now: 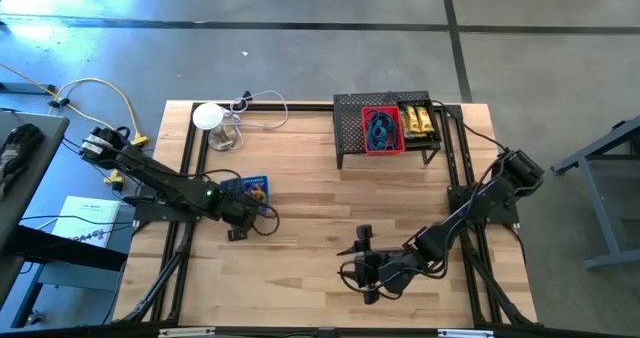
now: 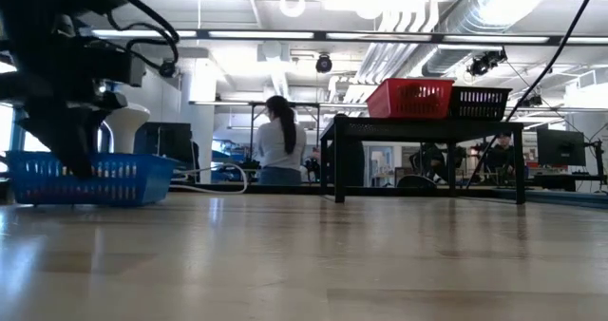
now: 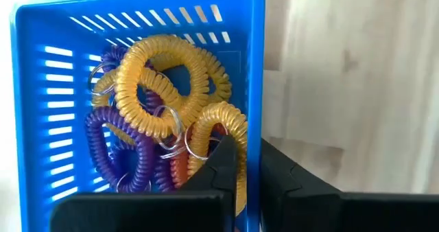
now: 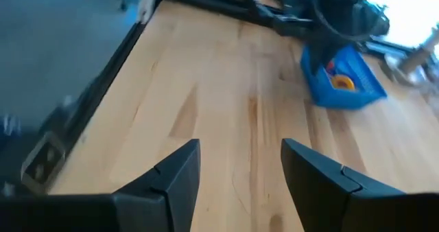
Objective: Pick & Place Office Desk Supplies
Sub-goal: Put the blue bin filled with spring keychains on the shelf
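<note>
Our left gripper (image 3: 248, 165) pinches the side wall of the blue basket (image 3: 41, 122), one finger inside and one outside, jaws narrowed onto the thin plastic. Just beyond the inner finger lie the coiled loops (image 3: 161, 88), yellow, purple and orange, tangled with metal key rings. We judge them light, springy and prone to snag, so a single coil lifted at its outer curve should come away most cleanly; the slotted basket wall is stiff enough to drag by. Farther off, our right gripper (image 4: 240, 167) hovers over bare wood, fingers spread and holding nothing. At the table's far edge stands the black shelf (image 1: 352, 118), carrying a red basket (image 1: 383, 130).
</note>
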